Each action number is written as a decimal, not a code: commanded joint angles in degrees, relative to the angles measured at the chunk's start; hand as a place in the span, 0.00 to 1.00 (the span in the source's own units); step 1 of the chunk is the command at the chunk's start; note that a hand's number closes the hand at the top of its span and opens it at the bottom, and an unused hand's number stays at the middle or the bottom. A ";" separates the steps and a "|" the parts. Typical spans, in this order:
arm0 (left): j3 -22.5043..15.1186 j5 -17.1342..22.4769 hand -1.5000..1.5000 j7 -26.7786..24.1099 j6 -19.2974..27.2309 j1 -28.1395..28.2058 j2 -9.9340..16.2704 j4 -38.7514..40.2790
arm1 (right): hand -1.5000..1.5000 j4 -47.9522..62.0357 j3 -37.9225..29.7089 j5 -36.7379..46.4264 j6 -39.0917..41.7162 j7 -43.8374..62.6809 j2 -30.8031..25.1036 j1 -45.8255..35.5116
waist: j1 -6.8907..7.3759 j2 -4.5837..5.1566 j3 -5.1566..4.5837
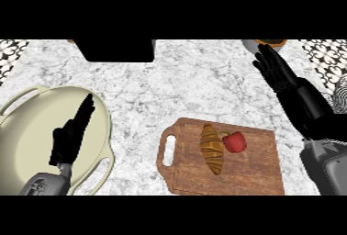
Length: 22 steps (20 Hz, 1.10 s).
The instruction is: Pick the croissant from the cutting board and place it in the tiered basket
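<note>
Brown wooden cutting board (254, 172) at lower centre-right of marble counter (196, 87), handle slot on its left side. Croissant (213, 148) lying lengthwise on board's upper middle, untouched by either hand. Red bell pepper (234, 142) just beside it on the right, touching or nearly so. Right hand (288, 82) well above board near right edge, fingers straight and released, holding nothing. Left hand (73, 133) over pale cream two-handled dish (27, 137) at lower left, fingers extended, empty. Black box-like object (114, 49) at top edge, upper left of centre. Brown round rim (271, 43) partly visible at top right, beside right fingertips; cannot identify.
</note>
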 commanded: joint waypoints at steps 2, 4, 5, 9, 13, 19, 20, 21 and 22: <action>1.25 1.39 0.50 1.76 0.83 3.29 -0.44 -2.26 | 1.00 -4.40 -2.91 7.05 -7.60 0.35 -1.77 4.74 | 0.63 0.41 2.67; 1.27 -0.02 0.50 -0.70 3.91 6.40 -2.36 0.80 | 1.00 -3.42 -6.10 12.23 -14.84 -0.24 -1.25 3.73 | 0.72 0.57 2.61; 2.73 0.97 0.50 0.06 4.80 6.33 -2.86 2.35 | 1.00 -4.03 -7.81 13.98 -17.51 -2.35 -1.25 6.89 | -0.33 0.56 2.62; 2.71 2.13 0.50 1.11 5.39 8.96 -3.98 1.65 | 0.00 3.94 -20.33 15.16 -35.45 5.19 4.17 13.34 | -4.17 0.62 2.85; 1.41 1.05 0.50 -0.07 6.23 10.81 -5.22 0.03 | 0.00 -4.08 -17.58 18.17 -44.92 -7.01 16.23 22.70 | -0.81 0.50 2.77; 0.38 -0.50 0.50 1.70 6.30 9.25 -6.00 -0.26 | 0.00 -21.61 -2.80 29.80 -41.00 7.21 14.07 37.57 | 0.36 0.76 2.52; -1.06 -0.57 0.50 -0.07 5.79 12.84 -6.65 -0.90 | 0.00 -20.12 -3.53 28.56 -36.51 10.82 10.11 38.74 | 0.57 0.73 2.43; -0.54 -0.19 0.50 1.91 6.34 12.38 -6.22 -3.50 | 0.00 -18.44 -0.03 30.22 -35.56 11.07 10.95 41.03 | 1.10 0.72 2.49; -0.52 -1.16 0.50 1.06 7.10 10.57 -6.86 -0.94 | 0.00 -20.00 1.38 32.53 -33.86 15.37 8.69 40.03 | 0.98 0.99 2.36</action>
